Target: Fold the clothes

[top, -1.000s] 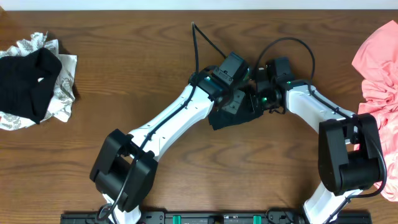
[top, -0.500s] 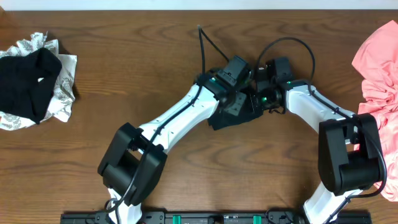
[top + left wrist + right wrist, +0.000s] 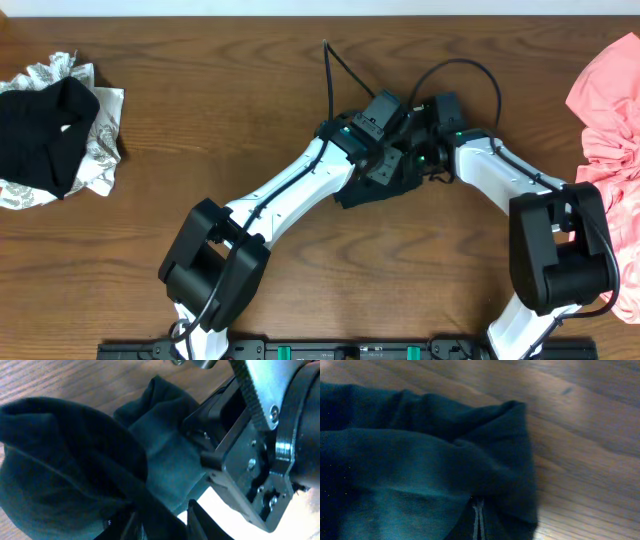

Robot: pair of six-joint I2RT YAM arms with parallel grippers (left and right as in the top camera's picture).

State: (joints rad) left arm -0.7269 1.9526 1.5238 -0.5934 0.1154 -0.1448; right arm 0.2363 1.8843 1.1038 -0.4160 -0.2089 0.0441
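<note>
Left jaws newly parted, black shirt (image 3: 60, 450) bunched

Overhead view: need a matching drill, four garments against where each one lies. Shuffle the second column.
Things:
1. black shirt
2. pink tee
3. patterned piece
4. black garment

Places:
A. right edge of the view
B. centre, under the two wrists
C. left, lying on top of another piece
D. left, partly covered by a dark piece

Pairs: 1-B, 2-A, 3-D, 4-C
</note>
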